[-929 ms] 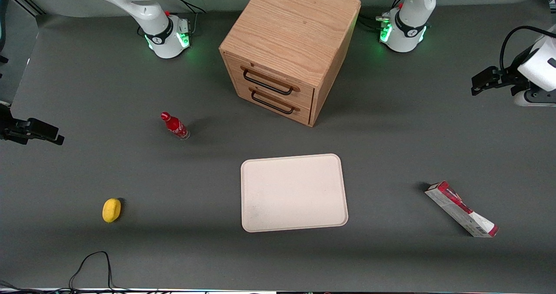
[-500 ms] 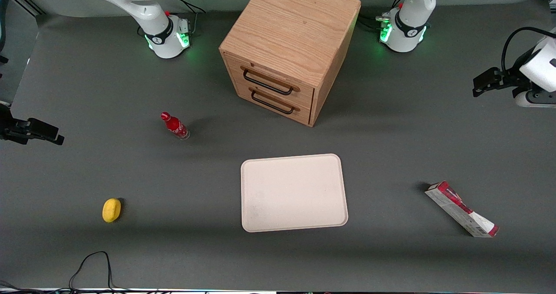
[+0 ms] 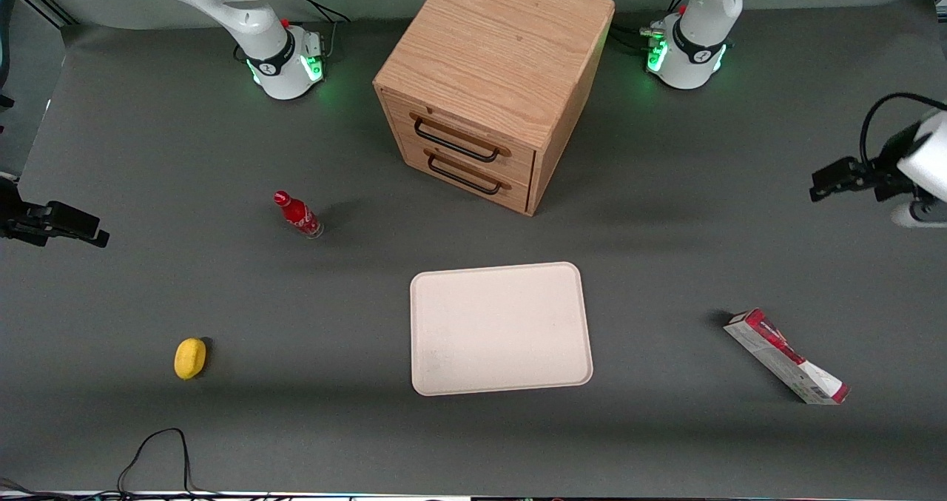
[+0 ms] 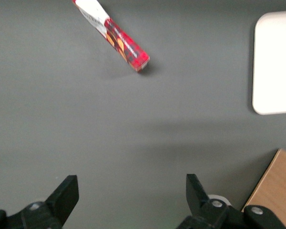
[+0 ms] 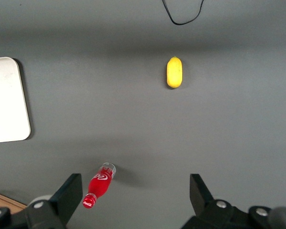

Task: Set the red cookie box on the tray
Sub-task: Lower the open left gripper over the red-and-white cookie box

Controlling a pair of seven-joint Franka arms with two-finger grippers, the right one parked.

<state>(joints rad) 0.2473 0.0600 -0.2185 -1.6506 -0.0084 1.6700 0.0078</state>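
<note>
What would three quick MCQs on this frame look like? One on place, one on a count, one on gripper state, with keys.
1. Where is the red cookie box?
A. on the tray
B. on the table, toward the working arm's end
C. in a drawer

2. How many drawer handles does the wooden cabinet show?
A. one
B. two
C. four

3. What state is the gripper in?
A. open, holding nothing
B. shut on the box
C. shut on the bottle

Key: 1 B, the box lies on the dark table, apart from the tray. 2 B, two black handles sit one above the other. 3 A, the wrist view shows the fingers spread above bare table, well short of the box.
</note>
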